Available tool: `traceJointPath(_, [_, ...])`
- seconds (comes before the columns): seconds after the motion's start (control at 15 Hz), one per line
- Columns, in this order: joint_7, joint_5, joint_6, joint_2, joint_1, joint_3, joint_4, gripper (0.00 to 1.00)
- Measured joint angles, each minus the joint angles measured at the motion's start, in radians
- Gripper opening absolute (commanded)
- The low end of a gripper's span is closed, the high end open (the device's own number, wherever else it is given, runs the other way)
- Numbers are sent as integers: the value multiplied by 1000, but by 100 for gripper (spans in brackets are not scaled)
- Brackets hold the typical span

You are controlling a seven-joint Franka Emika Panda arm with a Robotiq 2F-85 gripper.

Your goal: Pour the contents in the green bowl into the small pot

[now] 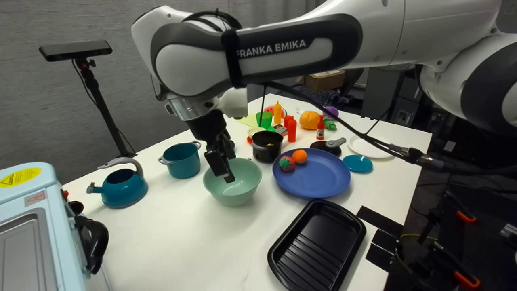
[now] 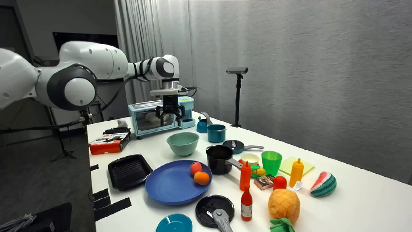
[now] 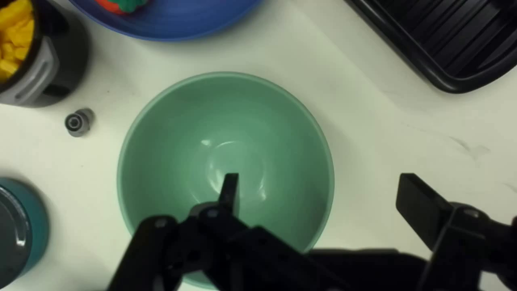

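The green bowl point(image 3: 262, 113) stands upright on the table, also in both exterior views point(image 1: 238, 194) point(image 2: 182, 143). Its inside shows bare. The yellow pieces point(image 3: 16, 36) lie in the small black pot point(image 3: 66, 60), which stands close to the bowl in both exterior views point(image 1: 266, 151) point(image 2: 220, 161). My gripper point(image 3: 319, 178) is open and holds nothing. In the wrist view one finger is over the bowl's inside and the other is beyond its rim, over the table. In an exterior view the gripper point(image 2: 170, 120) hangs above table height.
A blue plate point(image 1: 319, 178) with a toy strawberry and orange lies beside the bowl. A black tray point(image 1: 323, 238), a teal pot point(image 1: 183, 161), a teal kettle point(image 1: 124, 190) and a light-blue toaster oven point(image 2: 148, 120) stand around. A small grey knob point(image 3: 77, 122) lies near the bowl.
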Motion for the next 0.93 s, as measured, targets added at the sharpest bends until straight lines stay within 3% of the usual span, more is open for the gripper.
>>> traceJointPath(0.47, [17,-4,-383,-81,-20,-14,143,100])
traceJointPath(0.93, [116,44,-455,-173,-98,-20,138,100])
